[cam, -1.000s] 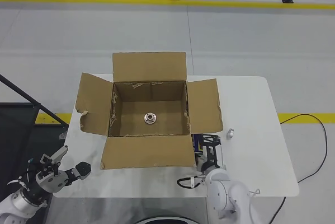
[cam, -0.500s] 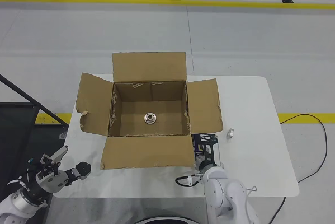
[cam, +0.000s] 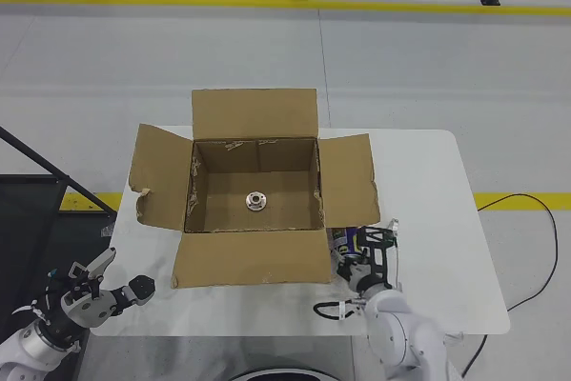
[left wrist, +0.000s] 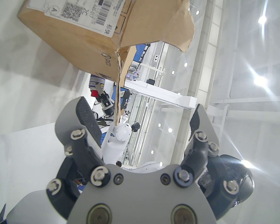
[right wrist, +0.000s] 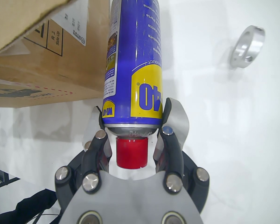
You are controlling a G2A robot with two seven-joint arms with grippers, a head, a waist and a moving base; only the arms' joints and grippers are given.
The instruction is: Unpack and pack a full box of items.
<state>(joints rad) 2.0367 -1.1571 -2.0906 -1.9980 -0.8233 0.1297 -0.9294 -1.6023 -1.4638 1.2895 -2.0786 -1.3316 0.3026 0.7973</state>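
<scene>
Right gripper (right wrist: 133, 113) is clamped on the spray can (right wrist: 135, 47) at the cap end, at the lower-right corner of the box (cam: 252, 259). Can't tell if it's resting on the bench. Left gripper (left wrist: 142, 113) is open, lower left in the top view. Looks like the pick-up. Next: lift the can clear of the flap.

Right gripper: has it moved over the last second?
Yes. In the top view the right gripper, shut on the spray can, has shifted sideways toward the metal ring, away from the cardboard box.

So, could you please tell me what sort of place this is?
Probably a large industrial hall or robot lab: grey floor with a yellow line, a high white ceiling with rows of lights, and a white work table.
</scene>
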